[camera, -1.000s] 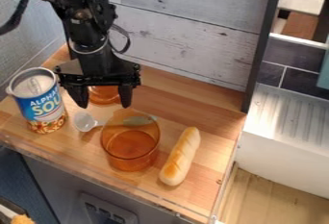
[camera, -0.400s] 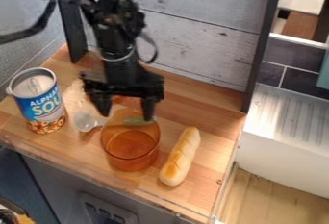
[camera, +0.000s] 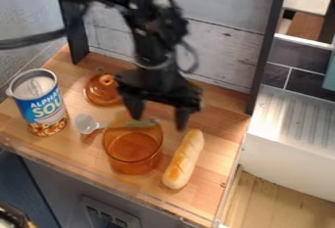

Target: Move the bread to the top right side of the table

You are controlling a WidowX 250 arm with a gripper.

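The gripper (camera: 159, 118) hangs open over the middle of the wooden table, above and behind the amber pot, with nothing between its fingers. The bread (camera: 184, 159), a small pale baguette with browned marks, lies on the table (camera: 219, 146) near its right side, slanting from upper right to lower left. Its upper end is just below and to the right of the gripper's right finger, with no contact that I can make out.
Left of the bread stands an amber transparent pot (camera: 132, 148). A clear spoon (camera: 85, 124) lies beside it, an amber lid (camera: 103, 89) behind. The soup can (camera: 39, 102) stands at the left. A wall panel (camera: 222, 38) and dark post (camera: 266, 51) bound the back.
The gripper has moved to the right, from over the lid and spoon to near the bread's upper end, uncovering the lid. The bread and the other objects have stayed in place.
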